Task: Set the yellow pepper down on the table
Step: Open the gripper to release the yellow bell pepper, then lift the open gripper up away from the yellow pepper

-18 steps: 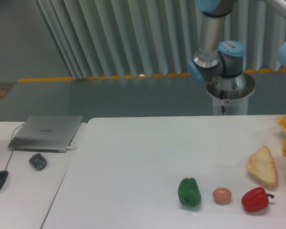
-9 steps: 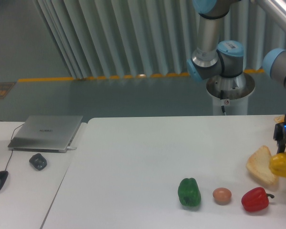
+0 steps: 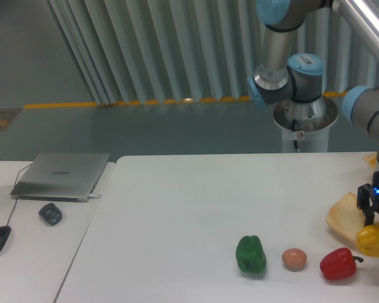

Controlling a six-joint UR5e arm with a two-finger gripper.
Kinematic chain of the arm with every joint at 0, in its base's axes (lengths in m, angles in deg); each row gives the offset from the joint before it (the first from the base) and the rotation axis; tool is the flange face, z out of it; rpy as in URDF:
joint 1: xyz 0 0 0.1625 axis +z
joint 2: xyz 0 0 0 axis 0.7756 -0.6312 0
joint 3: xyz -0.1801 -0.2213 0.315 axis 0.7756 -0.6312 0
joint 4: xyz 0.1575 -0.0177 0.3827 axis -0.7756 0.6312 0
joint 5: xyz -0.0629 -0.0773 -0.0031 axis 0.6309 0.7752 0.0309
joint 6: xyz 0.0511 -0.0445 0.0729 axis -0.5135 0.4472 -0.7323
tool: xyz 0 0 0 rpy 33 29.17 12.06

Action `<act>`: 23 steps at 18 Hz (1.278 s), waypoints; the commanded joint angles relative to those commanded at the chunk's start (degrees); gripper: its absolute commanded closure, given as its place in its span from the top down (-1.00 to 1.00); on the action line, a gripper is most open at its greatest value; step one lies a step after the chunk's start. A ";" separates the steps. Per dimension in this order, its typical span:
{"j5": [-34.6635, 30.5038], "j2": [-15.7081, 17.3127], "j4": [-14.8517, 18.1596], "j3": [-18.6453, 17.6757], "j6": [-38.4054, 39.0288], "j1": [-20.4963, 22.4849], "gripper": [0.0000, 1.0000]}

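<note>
At the right edge of the white surface (image 3: pixel 177 214), my fingers (image 3: pixel 374 222) are clamped on the yellow pepper (image 3: pixel 373 241), gripping it from above by its top, the dark fingers showing on either side of it. The pepper hangs well above the surface, just in front of the slice of bread (image 3: pixel 342 218) and just right of the red pepper (image 3: pixel 338 264); its base does not touch the surface. A small blue light glows on my wrist above the fingers. In the front row, the red pepper lies with its stem pointing right, the brown egg (image 3: pixel 294 259) beside it, and the green pepper (image 3: pixel 251 254) farther left. On the smaller desk to the left rests a closed silver laptop (image 3: pixel 61 175) whose lid lettering is too small to read.
</note>
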 joint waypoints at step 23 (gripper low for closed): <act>-3.25 2.19 -1.06 -0.70 -6.23 0.26 1.00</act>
